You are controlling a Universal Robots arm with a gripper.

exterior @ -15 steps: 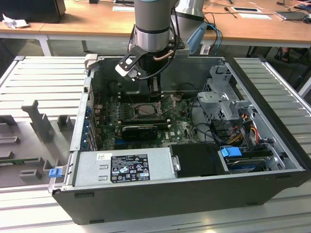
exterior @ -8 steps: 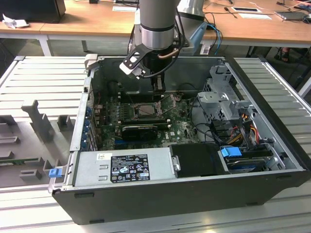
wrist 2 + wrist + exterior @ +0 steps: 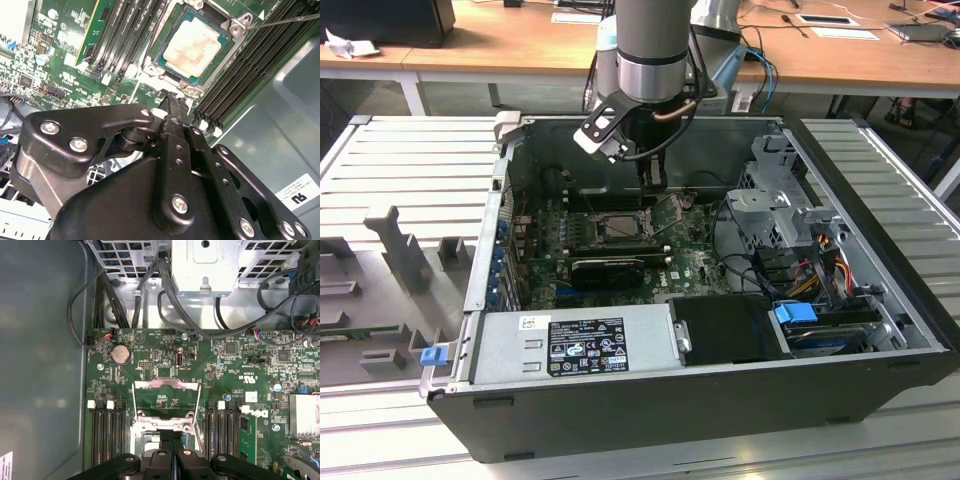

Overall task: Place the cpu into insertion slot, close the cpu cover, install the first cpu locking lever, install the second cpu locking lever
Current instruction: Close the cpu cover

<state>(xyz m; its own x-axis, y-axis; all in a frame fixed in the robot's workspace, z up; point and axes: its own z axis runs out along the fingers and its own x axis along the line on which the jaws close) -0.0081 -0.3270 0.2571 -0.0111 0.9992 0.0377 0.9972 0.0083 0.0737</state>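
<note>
— Where was the cpu [image 3: 192,47]?
— Seated in the insertion slot [image 3: 176,75], on the exterior view's left.
— And the gripper [image 3: 653,183]?
— Next over, btwn slot & cpu cover [image 3: 167,384]. Jaws together, nothing held.
— Cover?
— Rightmost, flipped open, not yet down on the chip.

Matt, pale grey-tan metal cpu [image 3: 192,47]

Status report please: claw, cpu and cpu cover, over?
Claw shut, empty, by cpu. Cpu seated in insertion slot. Cpu cover open. No obstruction seen.
</note>
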